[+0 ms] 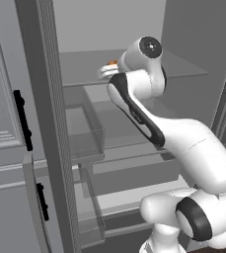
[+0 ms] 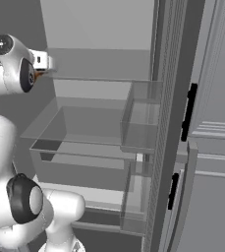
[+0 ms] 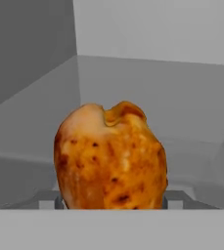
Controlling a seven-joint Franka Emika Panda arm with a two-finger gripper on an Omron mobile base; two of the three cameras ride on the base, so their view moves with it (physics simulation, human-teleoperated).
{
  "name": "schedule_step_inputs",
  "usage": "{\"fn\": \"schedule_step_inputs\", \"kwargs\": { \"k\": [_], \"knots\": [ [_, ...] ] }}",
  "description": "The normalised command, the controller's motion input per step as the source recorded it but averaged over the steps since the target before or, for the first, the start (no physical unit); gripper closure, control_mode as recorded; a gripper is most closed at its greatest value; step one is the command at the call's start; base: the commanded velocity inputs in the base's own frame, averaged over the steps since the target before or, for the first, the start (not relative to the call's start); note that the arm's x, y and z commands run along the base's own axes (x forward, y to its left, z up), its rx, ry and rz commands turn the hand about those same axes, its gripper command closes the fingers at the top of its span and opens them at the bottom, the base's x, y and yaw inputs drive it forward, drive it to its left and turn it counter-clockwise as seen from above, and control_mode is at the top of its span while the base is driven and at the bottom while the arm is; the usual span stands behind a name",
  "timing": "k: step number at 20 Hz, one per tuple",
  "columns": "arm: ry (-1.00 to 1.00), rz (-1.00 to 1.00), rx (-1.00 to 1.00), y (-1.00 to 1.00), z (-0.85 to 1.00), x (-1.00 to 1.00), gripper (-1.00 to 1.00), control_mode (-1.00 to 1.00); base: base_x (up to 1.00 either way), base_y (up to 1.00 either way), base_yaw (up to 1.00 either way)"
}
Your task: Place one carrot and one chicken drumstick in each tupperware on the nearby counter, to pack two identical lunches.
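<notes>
We saw a glossy white arm (image 1: 183, 143) of rounded, bulbous links filling the lower right of the left base view. Dark bands ringed its joints, a black stripe ran along one link, and a dark round cap sat topmost.

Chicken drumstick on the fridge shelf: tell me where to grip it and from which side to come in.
Grip the chicken drumstick across its thick, rounded meaty end, coming straight in from the open fridge front along the shelf. In the hand view that bulge already sits between the claw tips, one at each flank. Whether the tips touch it, I cannot tell.
</notes>
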Motion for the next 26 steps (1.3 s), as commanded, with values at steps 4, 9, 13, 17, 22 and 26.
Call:
{"fn": "schedule_step_inputs", "kwargs": {
  "k": [4,9,13,17,22,26],
  "knots": [
    [0.39,0.0,0.0,-0.23,0.12,-1.0,1.0,-1.0,0.0,0.0,0.0],
    [0.37,0.0,0.0,-0.06,-0.47,-1.0,1.0,-1.0,0.0,0.0,0.0],
    [0.21,0.0,-0.02,-0.2,-1.0,-1.0,1.0,-1.0,0.0,0.0,0.0],
    [0.19,0.0,-0.02,-0.54,-1.0,-1.0,1.0,-1.0,0.0,0.0,0.0],
    [0.29,0.0,-0.05,-0.58,-0.99,-0.42,1.0,-1.0,0.0,0.0,0.0],
    [0.44,0.01,-0.14,-0.12,-0.86,0.03,1.0,-1.0,0.0,0.0,0.0]
  ]
}}
